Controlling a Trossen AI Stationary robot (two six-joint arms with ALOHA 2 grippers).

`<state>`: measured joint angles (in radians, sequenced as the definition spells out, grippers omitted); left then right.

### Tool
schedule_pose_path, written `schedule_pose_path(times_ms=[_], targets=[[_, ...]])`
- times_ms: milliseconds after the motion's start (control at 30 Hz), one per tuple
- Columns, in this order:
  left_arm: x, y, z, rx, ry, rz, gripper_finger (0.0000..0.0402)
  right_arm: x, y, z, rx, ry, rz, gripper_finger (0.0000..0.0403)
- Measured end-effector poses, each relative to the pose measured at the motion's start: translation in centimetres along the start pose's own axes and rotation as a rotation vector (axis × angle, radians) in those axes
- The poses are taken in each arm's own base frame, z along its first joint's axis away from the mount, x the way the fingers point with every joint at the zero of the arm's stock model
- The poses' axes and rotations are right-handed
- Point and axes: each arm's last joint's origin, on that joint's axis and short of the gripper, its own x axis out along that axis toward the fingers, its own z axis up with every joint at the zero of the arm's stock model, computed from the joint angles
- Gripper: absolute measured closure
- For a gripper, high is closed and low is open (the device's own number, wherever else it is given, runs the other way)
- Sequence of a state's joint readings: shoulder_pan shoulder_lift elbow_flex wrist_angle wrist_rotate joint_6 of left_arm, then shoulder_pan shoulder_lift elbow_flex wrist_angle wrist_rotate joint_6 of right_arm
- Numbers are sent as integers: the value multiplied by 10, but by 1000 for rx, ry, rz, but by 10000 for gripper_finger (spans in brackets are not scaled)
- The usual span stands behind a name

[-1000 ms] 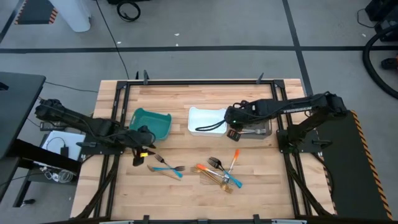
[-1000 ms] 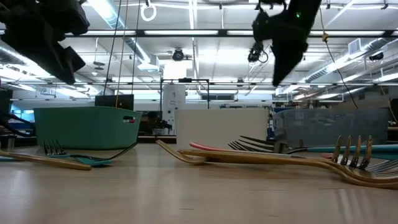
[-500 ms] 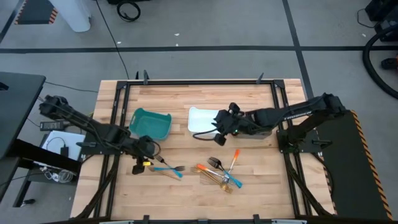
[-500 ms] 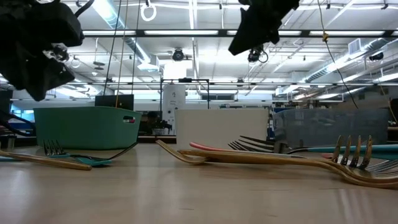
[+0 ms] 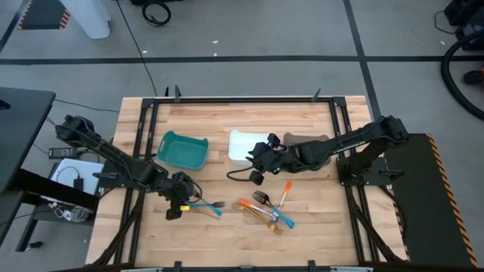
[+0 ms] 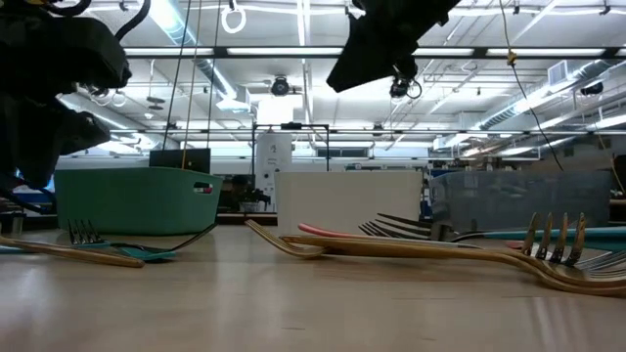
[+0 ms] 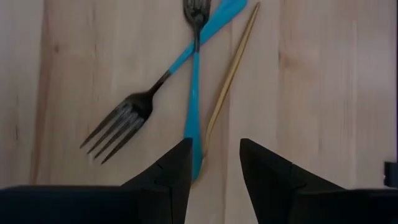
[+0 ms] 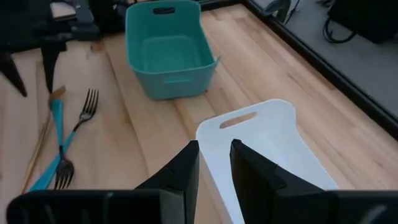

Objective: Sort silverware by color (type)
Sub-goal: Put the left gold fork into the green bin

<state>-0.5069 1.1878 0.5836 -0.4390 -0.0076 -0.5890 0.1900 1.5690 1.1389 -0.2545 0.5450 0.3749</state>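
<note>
silverware lies in 2 loose groups on the wooden counter, both toward its front edge in the high view. the left group is 3 pieces crossed over one another: a blue-handled fork, a second blue-handled fork with dark tines, and a thin tan utensil. in the high view their long axes run roughly across the counter, left to right, with dark tines pointing right near the group's right end. the right group is a small heap near the middle of the counter: an orange-handled piece angled up toward the back right, a blue-handled piece and tan pieces running diagonally toward the front right, dark heads gathered at the heap's back left.

the left gripper hangs just at the left end of the left group. its jaws are slightly parted and hold nothing; in the left wrist view the ends of the tan utensil and 1 blue handle reach toward the gap between them.

the right gripper sits over the front part of the white bin. its jaws stand a narrow gap apart and are empty.

a teal bin sits left of the white bin, and a grey bin shows partly under the right arm. none of the silverware is seen in the teal or white bin.
</note>
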Motion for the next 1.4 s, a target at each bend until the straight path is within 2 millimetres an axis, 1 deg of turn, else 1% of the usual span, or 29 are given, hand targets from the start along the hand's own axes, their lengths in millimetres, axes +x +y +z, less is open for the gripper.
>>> schedule_pose_path(times_ms=[233, 367, 467, 667, 800, 967, 1067, 1133, 1400], targets=[[5, -22, 22, 104, 23, 63, 259, -8, 12, 1, 23, -89, -60, 305], [13, -26, 28, 135, 21, 76, 259, -13, 18, 0, 19, -116, -68, 305], [22, -26, 28, 136, 42, 90, 259, -17, 24, -1, 22, -134, -52, 305], [36, -29, 29, 159, 39, 83, 259, -18, 31, -12, 43, -180, -29, 305], [41, -33, 28, 203, 27, 79, 259, -16, 33, -22, 56, -198, -10, 305], [45, -36, 25, 278, 1, 139, 259, -14, 32, -28, 58, -190, -12, 305], [46, -38, 22, 305, -4, 165, 259, -14, 32, -28, 62, -194, -10, 305], [51, -40, 23, 312, -6, 164, 259, -14, 32, -28, 60, -192, -11, 305], [69, -39, 14, 347, 74, 189, 259, -14, 32, -28, 56, -189, -8, 305]])
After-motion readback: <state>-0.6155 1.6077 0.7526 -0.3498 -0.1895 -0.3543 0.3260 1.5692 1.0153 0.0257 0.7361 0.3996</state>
